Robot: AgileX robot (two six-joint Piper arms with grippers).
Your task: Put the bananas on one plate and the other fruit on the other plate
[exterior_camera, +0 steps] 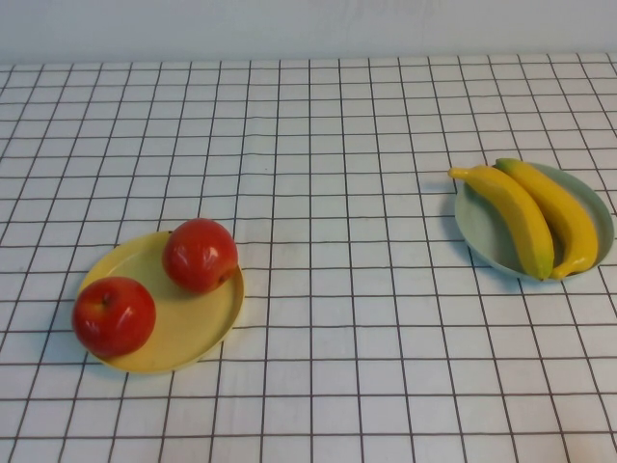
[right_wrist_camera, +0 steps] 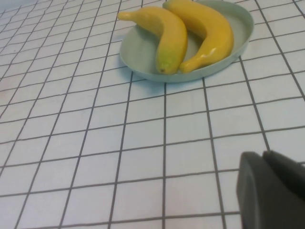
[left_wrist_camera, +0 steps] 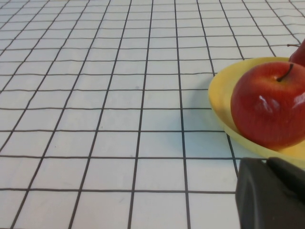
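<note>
Since both bananas [exterior_camera: 540,217] lie on the blue-green plate [exterior_camera: 479,231] and both apples [exterior_camera: 154,285] on the yellow plate [exterior_camera: 198,328], only a stray arm could roll them off; the left gripper [left_wrist_camera: 271,193] and right gripper [right_wrist_camera: 271,191] hover near their plates, both shut on nothing.

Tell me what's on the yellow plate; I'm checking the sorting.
Two red apples sit on the yellow plate, hiding only part of the plate beneath them. Left gripper and right gripper show only at their wrist views' edges, near each plate.
</note>
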